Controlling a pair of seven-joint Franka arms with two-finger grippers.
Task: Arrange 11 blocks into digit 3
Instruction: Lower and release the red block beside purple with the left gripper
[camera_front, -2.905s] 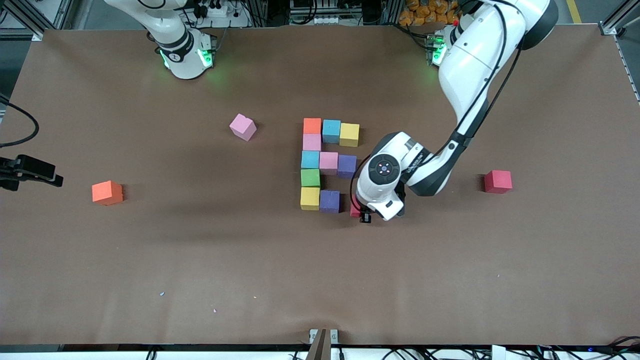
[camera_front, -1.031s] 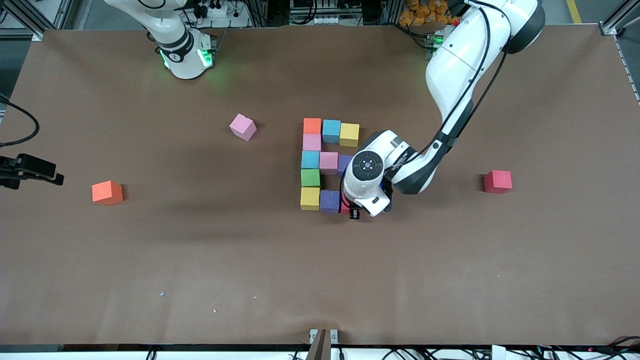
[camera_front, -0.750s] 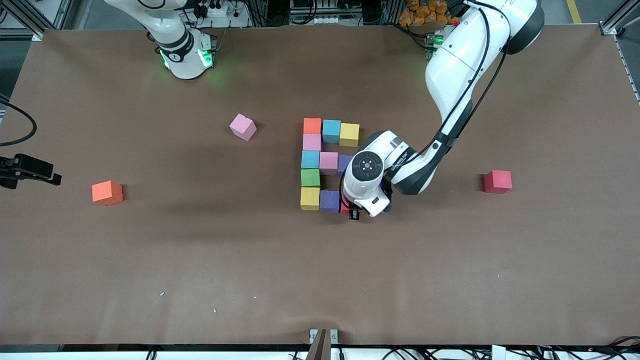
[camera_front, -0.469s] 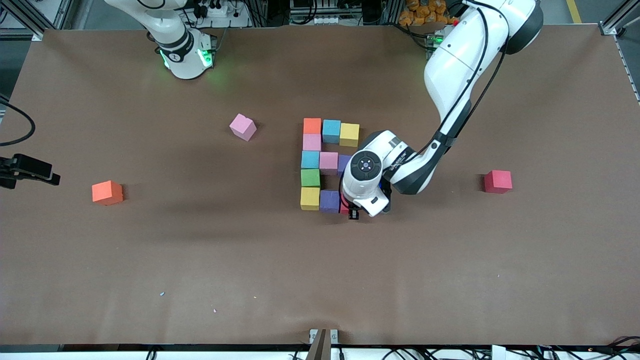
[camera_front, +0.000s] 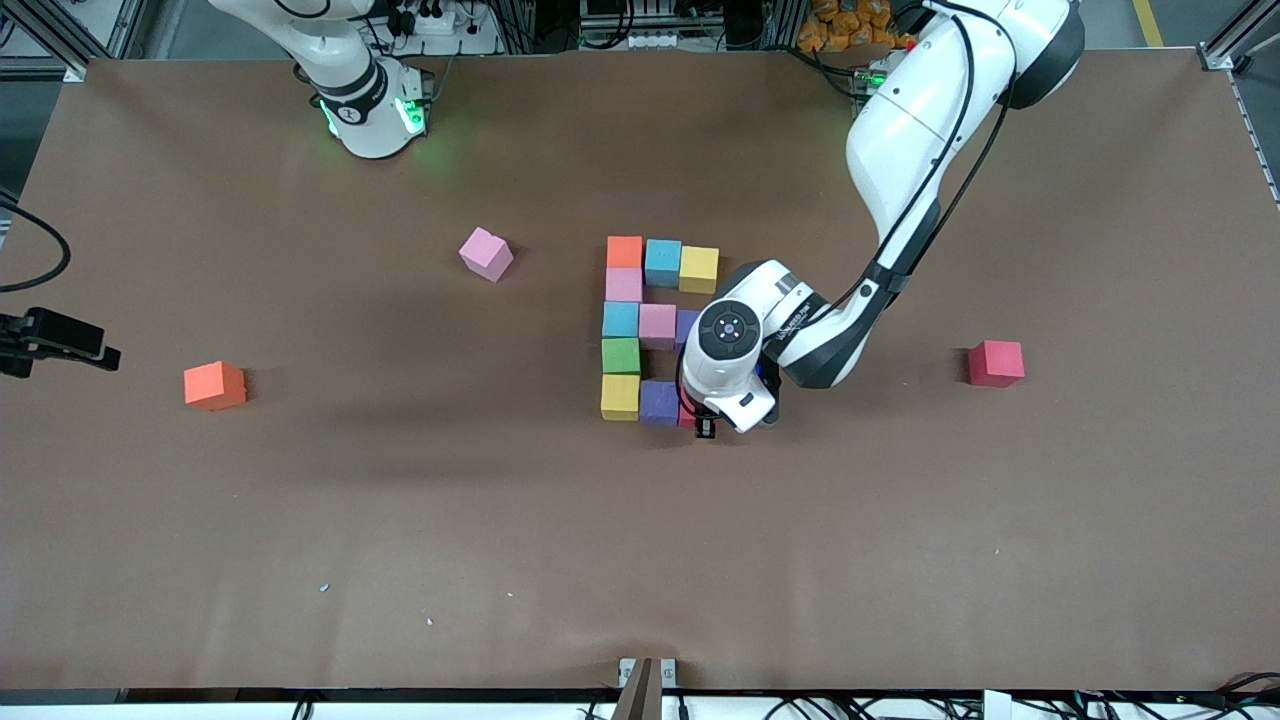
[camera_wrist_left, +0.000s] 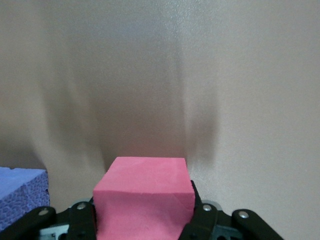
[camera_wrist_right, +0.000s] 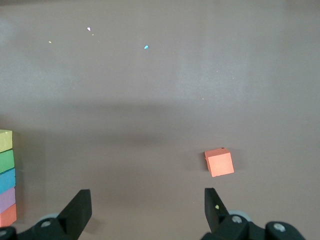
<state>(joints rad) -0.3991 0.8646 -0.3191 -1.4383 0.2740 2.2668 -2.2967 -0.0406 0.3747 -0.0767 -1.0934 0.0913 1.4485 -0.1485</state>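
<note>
Where the digit 3 (camera_front: 655, 330) is laid out at mid-table, ten cubes show in the front view: an orange, blue and yellow bar farthest from the front camera, a pink cube under the orange one, a blue, pink and purple middle bar, a green cube, then a yellow cube and a purple cube (camera_front: 659, 402) nearest the camera. Just beside that purple cube, toward the left arm's end of the table, the left gripper (camera_front: 706, 424) pinches a red cube (camera_wrist_left: 144, 196) between its fingers (camera_wrist_left: 201, 216), low at the table; the wrist view shows the purple cube's corner close alongside. Three loose blocks lie well apart from the figure: a second red cube (camera_front: 995, 362) toward the left arm's end, a tilted pink cube (camera_front: 486, 253) and an orange cube (camera_front: 214, 385) toward the right arm's end. Over that end of the table the right gripper (camera_wrist_right: 149, 210) waits with its fingers spread wide around nothing. No writing can be read. Brown matte paper covers the table (camera_front: 400, 560), with a few small pale specks near the front edge, and cables and aluminium framing border it.
</note>
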